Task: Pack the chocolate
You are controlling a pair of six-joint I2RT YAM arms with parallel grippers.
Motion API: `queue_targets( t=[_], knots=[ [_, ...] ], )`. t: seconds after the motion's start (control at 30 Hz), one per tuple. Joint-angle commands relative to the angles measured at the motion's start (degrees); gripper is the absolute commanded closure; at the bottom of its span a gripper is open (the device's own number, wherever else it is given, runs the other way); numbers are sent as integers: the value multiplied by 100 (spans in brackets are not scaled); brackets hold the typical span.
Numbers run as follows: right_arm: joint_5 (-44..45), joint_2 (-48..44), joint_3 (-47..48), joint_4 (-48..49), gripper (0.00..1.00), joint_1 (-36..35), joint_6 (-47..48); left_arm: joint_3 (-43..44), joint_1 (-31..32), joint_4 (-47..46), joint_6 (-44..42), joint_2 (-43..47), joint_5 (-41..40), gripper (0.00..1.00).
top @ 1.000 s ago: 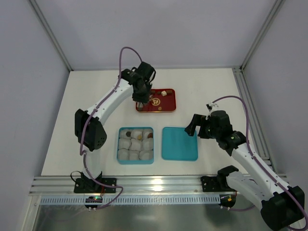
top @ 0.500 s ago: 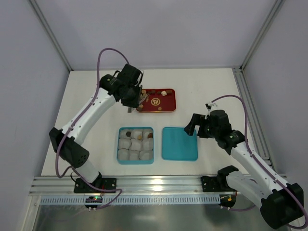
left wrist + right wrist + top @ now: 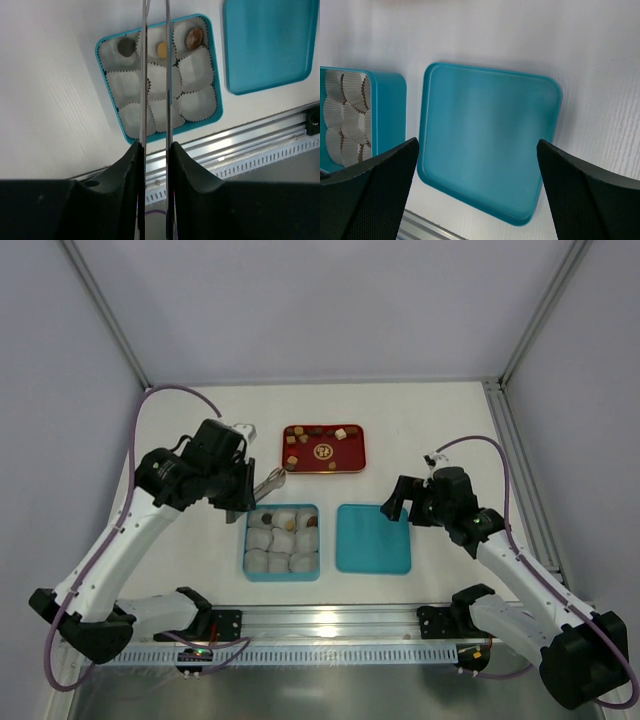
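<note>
Left gripper [image 3: 155,145] clenching tweezers [image 3: 144,75], hovering between tray [image 3: 360,455] and box [image 3: 247,540]; tip load too small to tell.
Three chocolate [image 3: 194,36] pieces sitting in far-row cups [image 3: 192,97]; rest lying on tray.
Advising: aiming at empty cup, lowering straight, releasing gently.
Right gripper [image 3: 477,145] gaping over lid [image 3: 485,100].

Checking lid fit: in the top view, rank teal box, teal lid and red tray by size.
1. teal box and teal lid: look alike.
2. red tray, though farther from camera.
</note>
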State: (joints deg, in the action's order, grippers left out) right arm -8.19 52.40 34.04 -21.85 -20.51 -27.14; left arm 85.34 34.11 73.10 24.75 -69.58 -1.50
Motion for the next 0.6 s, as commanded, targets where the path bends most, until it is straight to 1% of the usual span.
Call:
queue_targets(
  t=[0.0, 0.03, 0.07, 0.3, 0.57],
  knots=[
    [-43, 42, 94, 207, 0, -32, -11, -307, 35, 362, 231, 489, 132, 88],
    [-34, 42, 94, 216, 0, -32, -11, -368, 43, 406, 267, 576, 132, 88],
    [-34, 42, 85, 225, 0, -32, -20, -439, 61, 459, 328, 769, 297, 88],
    [-43, 86, 50, 260, 0, -58, -55, -983, 96, 854, 574, 1385, 413, 88],
    [-43, 174, 41, 304, 0, -67, -46, -1230, 131, 1329, 750, 1772, 326, 88]
  ],
)
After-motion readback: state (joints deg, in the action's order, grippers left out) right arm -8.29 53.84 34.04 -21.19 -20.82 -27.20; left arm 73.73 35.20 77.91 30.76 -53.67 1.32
